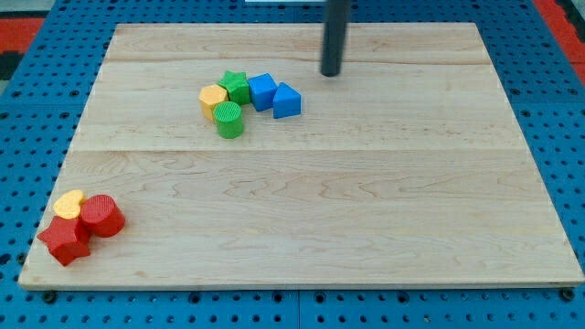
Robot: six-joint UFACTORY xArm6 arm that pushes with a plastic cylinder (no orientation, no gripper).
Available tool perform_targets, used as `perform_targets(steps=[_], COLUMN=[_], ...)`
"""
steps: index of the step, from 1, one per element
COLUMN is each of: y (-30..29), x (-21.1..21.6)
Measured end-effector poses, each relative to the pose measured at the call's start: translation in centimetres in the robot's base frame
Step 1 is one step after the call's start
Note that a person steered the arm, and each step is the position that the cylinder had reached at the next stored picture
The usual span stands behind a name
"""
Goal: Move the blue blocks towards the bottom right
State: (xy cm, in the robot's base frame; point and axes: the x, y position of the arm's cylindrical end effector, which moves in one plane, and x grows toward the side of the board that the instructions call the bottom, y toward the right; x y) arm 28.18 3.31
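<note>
Two blue blocks lie side by side in the upper middle of the wooden board: a blue cube-like block [261, 91] and a blue wedge-shaped block [286, 100] touching its right side. My tip [330, 73] stands on the board up and to the right of the blue wedge, a short gap away, touching no block. The dark rod rises from it out of the view's top.
A green star [236, 86], a yellow hexagon [213, 99] and a green cylinder [229, 120] cluster left of the blue blocks. At the bottom left corner sit a yellow heart [69, 204], a red cylinder [102, 216] and a red star [65, 240]. The board [366, 210] lies on blue pegboard.
</note>
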Motion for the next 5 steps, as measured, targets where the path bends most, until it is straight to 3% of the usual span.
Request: perform_targets(steps=[5], y=[-3.5], x=[-1.2])
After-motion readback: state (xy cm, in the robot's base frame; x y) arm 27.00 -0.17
